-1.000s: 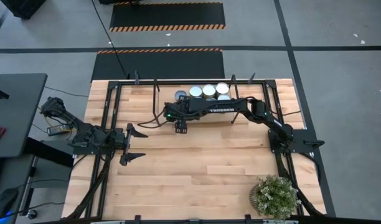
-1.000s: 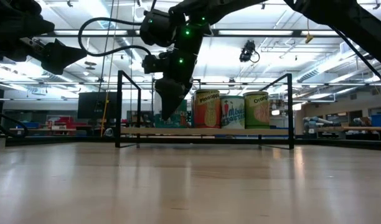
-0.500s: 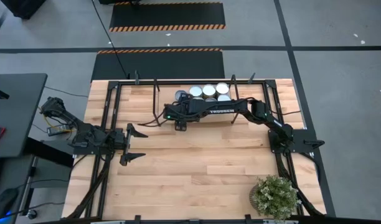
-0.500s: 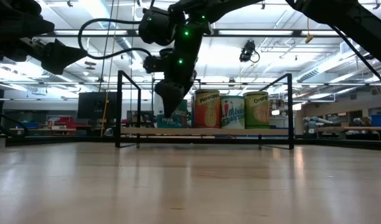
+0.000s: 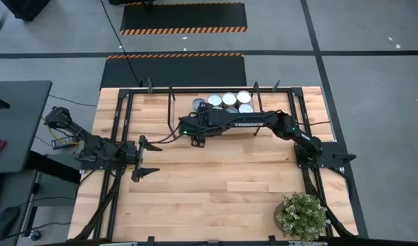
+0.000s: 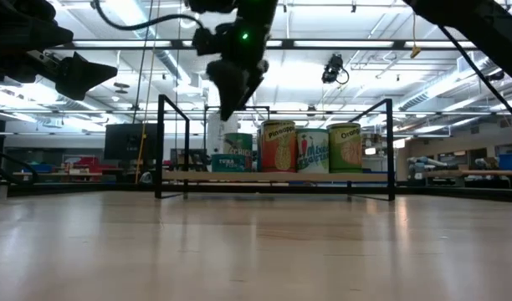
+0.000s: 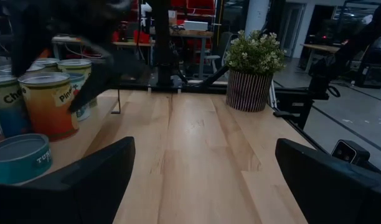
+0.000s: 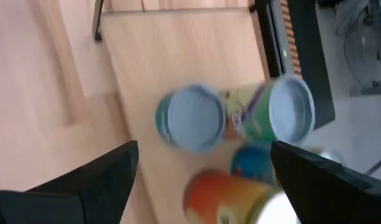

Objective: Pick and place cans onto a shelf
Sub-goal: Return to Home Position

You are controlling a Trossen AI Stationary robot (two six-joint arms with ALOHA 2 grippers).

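Several cans (image 5: 223, 101) stand upright in a cluster on the shelf (image 5: 270, 130), a light-wood board with black rails at the table's far side. In the low view the tall cans (image 6: 313, 149) and a low teal can (image 6: 231, 162) rest on the board (image 6: 281, 177). My right gripper (image 5: 196, 141) is open and empty, raised above the shelf's near left part (image 6: 227, 104). Its wrist view looks down on the pale-blue can tops (image 8: 190, 118). My left gripper (image 5: 147, 158) is open and empty over the table's left side.
A potted plant (image 5: 302, 215) stands at the table's near right corner and shows in the left wrist view (image 7: 253, 68). Black frame rails (image 5: 120, 130) run along the table's edges. Bare wood (image 5: 223, 178) lies between the shelf and the near edge.
My right gripper has gone up from shelf height beside the low teal can to well above the cans, staying empty. The cans have stayed in place.
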